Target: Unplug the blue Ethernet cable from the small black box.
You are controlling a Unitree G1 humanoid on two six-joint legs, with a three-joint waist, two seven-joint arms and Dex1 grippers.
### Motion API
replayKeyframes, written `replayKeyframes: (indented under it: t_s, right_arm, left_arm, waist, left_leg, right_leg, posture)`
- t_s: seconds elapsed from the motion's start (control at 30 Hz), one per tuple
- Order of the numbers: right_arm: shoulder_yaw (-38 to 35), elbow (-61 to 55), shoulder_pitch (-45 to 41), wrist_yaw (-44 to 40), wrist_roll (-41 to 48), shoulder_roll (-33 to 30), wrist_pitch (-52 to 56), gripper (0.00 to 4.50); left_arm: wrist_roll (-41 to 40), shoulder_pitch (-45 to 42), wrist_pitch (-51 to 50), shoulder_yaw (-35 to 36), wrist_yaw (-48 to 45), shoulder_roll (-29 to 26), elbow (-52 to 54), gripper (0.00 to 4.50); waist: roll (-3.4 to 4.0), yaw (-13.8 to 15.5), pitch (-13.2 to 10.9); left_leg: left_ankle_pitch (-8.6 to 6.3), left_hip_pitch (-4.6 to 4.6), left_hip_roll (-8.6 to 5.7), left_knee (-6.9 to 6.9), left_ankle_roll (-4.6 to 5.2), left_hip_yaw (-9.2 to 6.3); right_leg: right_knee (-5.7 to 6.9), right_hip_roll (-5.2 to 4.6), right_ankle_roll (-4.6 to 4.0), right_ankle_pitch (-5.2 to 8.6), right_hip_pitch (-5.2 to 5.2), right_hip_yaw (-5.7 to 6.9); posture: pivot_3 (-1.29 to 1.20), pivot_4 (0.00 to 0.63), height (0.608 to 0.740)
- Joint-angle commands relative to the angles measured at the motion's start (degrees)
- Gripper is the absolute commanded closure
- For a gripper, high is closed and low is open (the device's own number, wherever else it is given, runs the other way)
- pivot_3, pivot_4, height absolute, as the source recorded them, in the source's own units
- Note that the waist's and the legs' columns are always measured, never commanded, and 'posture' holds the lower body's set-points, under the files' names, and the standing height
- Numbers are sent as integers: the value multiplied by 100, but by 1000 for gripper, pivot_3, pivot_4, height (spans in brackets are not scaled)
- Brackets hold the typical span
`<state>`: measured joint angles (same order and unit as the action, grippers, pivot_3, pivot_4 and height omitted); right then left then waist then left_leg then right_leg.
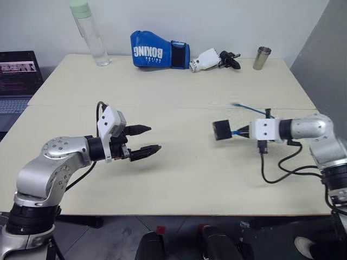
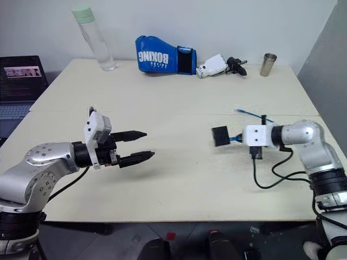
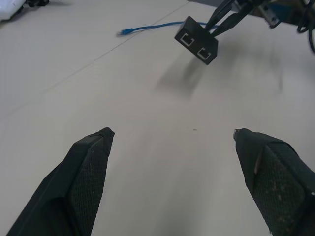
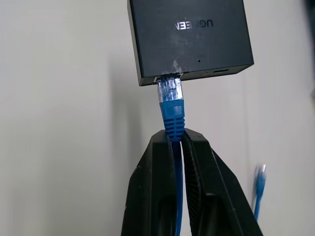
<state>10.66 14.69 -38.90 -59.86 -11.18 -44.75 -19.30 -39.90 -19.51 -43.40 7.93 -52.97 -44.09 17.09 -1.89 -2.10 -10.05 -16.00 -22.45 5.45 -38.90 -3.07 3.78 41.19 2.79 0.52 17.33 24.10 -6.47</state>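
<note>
The small black box (image 1: 222, 130) hangs in the air just above the table, right of centre, carried by the blue Ethernet cable (image 4: 173, 110), whose clear plug sits in a port in the box's narrow side. My right gripper (image 4: 178, 135) is shut on the cable just behind the plug's blue boot. The cable's free end (image 1: 242, 106) trails on the table behind that arm. The box's other narrow side, with two empty ports, faces my left gripper (image 3: 172, 132). That gripper is open and holds nothing, hovering over the table left of centre, well short of the box.
Along the table's far edge stand a clear bottle with a green cap (image 1: 89, 32), a blue boxing glove (image 1: 158, 50), a white and black gadget (image 1: 214, 58) and a metal cup (image 1: 262, 58). A laptop (image 1: 19, 76) sits off to the left. A black cable (image 1: 276, 168) loops under the right wrist.
</note>
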Motion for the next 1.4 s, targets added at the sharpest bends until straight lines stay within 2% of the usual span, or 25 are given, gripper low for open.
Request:
replayKeyframes:
  t_s: [0.03,0.2,0.33,0.5,0.93,1.0,1.03,1.1,1.4]
  right_arm:
    - [84,-341,-198,523,-378,111,-438,4457]
    - [317,-534,-391,762,-663,325,-690,4457]
    - [437,-791,-585,880,-753,556,-638,4457]
    - [547,-982,-628,853,-728,774,-474,4457]
    - [617,-1146,-666,784,-683,963,-191,4457]
    - [612,-1155,-661,770,-674,968,-180,4500]
    - [612,-1146,-665,767,-674,967,-184,4500]
    - [616,-1145,-679,760,-671,968,-191,4500]
    - [648,-1164,-711,783,-747,959,-265,4500]
  left_arm:
    - [-748,-184,-586,272,58,107,86,317]
    - [-999,-363,-939,111,133,224,14,317]
    - [-1213,-662,-1162,121,452,635,-264,317]
    - [-945,-720,-944,-123,595,983,-454,317]
    - [-677,-1056,-620,-190,923,1700,-998,317]
    - [-665,-1069,-598,-199,914,1755,-1049,691]
    - [-649,-1081,-581,-211,915,1779,-1079,741]
    - [-660,-1113,-589,-210,913,1831,-1133,1265]
    - [-636,-1204,-602,-260,850,1946,-1272,3047]
  waist:
    - [0,9,0]
    - [0,11,0]
    - [0,18,0]
    - [0,23,1]
    - [0,26,1]
    - [0,24,1]
    - [0,24,1]
    - [0,25,1]
    - [0,25,1]
  left_leg:
    - [0,-4,0,-1,0,-5]
    - [2,-4,0,-1,-4,-16]
    - [4,-7,-1,-4,-6,-24]
    - [7,-13,0,-5,-12,-40]
    - [8,-22,-1,-6,-14,-46]
    - [8,-22,-1,-6,-14,-48]
    - [8,-22,-1,-6,-14,-47]
    - [8,-22,-2,-6,-14,-48]
    - [8,-23,-2,-6,-15,-48]
  right_leg:
    - [-1,0,0,0,0,2]
    - [2,1,0,0,0,8]
    - [2,0,-1,0,-3,36]
    - [1,-2,-3,0,-4,56]
    - [1,-5,-4,-1,-4,65]
    - [1,-5,-4,-1,-4,66]
    - [1,-5,-4,-1,-4,66]
    - [1,-5,-4,-1,-4,67]
    - [0,-5,-4,-1,-4,67]
  posture:
    - [0,150,740]
    - [0,150,740]
    - [0,150,740]
    - [0,150,740]
    - [0,150,740]
    - [0,150,740]
    - [0,150,740]
    - [0,150,740]
    - [0,150,740]
